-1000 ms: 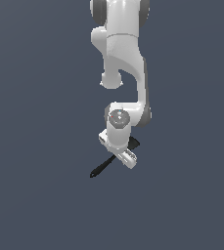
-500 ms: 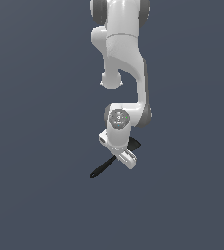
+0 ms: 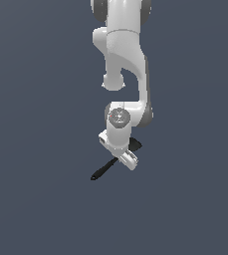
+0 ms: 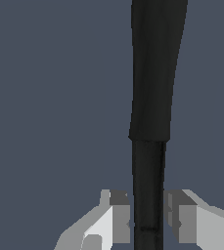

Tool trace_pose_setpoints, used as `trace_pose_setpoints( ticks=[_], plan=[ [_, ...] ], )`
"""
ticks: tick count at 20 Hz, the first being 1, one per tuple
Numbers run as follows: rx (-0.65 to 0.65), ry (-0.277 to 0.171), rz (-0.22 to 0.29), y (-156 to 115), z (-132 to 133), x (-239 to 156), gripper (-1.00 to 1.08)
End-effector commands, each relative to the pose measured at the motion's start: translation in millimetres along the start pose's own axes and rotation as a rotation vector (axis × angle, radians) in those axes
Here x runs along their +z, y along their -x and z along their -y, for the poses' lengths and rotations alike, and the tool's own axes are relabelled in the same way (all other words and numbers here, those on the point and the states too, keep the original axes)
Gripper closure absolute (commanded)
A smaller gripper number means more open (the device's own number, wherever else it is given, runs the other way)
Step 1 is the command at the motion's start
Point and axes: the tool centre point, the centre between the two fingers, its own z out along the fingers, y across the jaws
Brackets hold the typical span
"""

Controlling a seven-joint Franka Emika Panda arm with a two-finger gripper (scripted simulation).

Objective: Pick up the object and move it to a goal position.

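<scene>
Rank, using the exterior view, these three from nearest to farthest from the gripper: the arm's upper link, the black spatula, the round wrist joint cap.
1. The black spatula: held between the fingers of the gripper, slanting toward the exterior view's lower left.
2. The round wrist joint cap: directly above the gripper.
3. The upper link: farthest, at the top of the view.

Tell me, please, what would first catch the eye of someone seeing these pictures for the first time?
The white Panda arm reaches down the middle of the exterior view against a plain grey-blue ground. A slim black spatula juts out below the gripper toward the exterior view's left. In the wrist view its dark handle runs between the two grey fingers.
</scene>
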Motion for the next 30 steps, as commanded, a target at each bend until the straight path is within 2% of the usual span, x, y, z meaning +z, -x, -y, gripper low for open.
trace_pose_setpoints(
  ticks=[1,11,30],
  plan=[
    [0.001,-0.002,-0.002,-2,-5,-10,1.08],
    [0.001,-0.003,-0.001,-8,-48,-78,1.08],
    [0.002,-0.004,0.0,-31,-168,-274,1.08]
  ],
)
